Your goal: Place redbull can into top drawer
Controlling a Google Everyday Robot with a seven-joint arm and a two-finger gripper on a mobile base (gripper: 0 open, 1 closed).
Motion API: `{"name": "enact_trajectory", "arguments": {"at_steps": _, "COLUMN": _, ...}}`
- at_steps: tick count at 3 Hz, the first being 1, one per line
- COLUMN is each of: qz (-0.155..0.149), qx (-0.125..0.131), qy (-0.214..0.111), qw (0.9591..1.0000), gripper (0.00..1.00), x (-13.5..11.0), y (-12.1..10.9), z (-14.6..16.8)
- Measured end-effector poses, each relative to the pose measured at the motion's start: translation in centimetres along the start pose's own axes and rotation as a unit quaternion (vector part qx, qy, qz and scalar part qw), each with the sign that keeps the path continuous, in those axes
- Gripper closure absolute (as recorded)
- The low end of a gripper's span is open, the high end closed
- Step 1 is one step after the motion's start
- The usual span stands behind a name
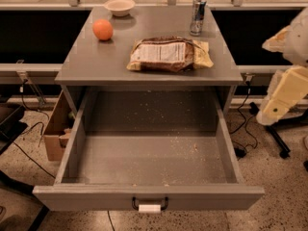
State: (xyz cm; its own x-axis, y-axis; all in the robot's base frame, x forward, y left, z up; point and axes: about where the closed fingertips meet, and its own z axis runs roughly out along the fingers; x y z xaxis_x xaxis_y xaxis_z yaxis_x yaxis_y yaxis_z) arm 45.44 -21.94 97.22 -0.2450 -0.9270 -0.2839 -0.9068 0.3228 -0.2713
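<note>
The redbull can (198, 16) stands upright at the back right of the grey cabinet top (96, 61). The top drawer (149, 197) is pulled wide open below the cabinet top. Its speckled floor holds nothing but crumbs, and its front panel has a black handle and a white tag. My gripper (278, 99) shows as cream-coloured parts at the right edge of the camera view. It is beside the cabinet above the height of its top, well apart from the can, with nothing seen in it.
An orange (102, 30) and a small white bowl (119, 6) sit at the back left of the top. A snack bag (168, 54) lies in the middle. A cardboard box (57, 131) stands on the floor at the left. Cables and a chair base lie at the right.
</note>
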Motion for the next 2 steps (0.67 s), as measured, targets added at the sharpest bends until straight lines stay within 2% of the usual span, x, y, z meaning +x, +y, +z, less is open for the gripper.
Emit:
{"name": "enact_trajectory", "arguments": {"at_steps": 1, "qz": 0.070, "qx": 0.046, "qy": -0.109, "qw": 0.9905, "gripper": 0.00, "x": -0.6, "y": -5.2, "z": 2.5}}
{"name": "enact_trajectory", "arguments": {"at_steps": 2, "qz": 0.132, "qx": 0.080, "qy": -0.198, "qw": 0.9679, "gripper": 0.00, "x": -1.9, "y": -9.6, "z": 2.9}}
